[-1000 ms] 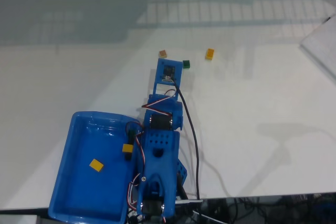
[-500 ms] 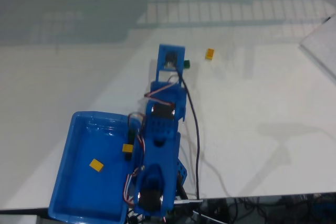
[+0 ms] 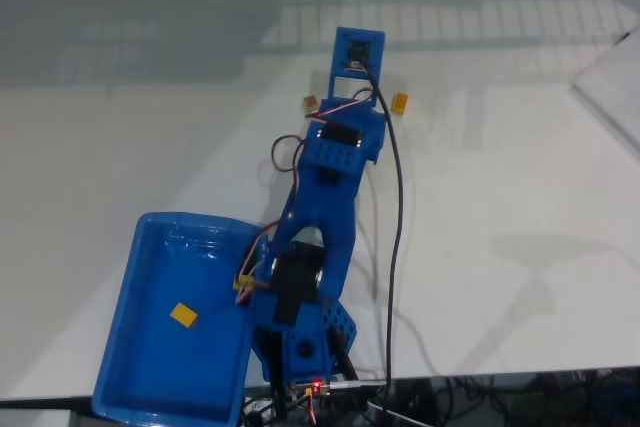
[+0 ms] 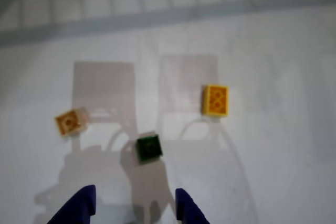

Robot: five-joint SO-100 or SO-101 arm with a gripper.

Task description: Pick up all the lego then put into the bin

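Three lego (image 4: 149,147) on glossy white table (image 3: 500,207), fingers (image 4: 79,208) spread, empty, striped window reflection

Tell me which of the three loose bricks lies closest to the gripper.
The dark green brick, just ahead of the open gripper; the tan brick and yellow brick sit farther off.

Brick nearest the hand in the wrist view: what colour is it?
Dark green, clearest in the wrist view, just ahead of the open hand.
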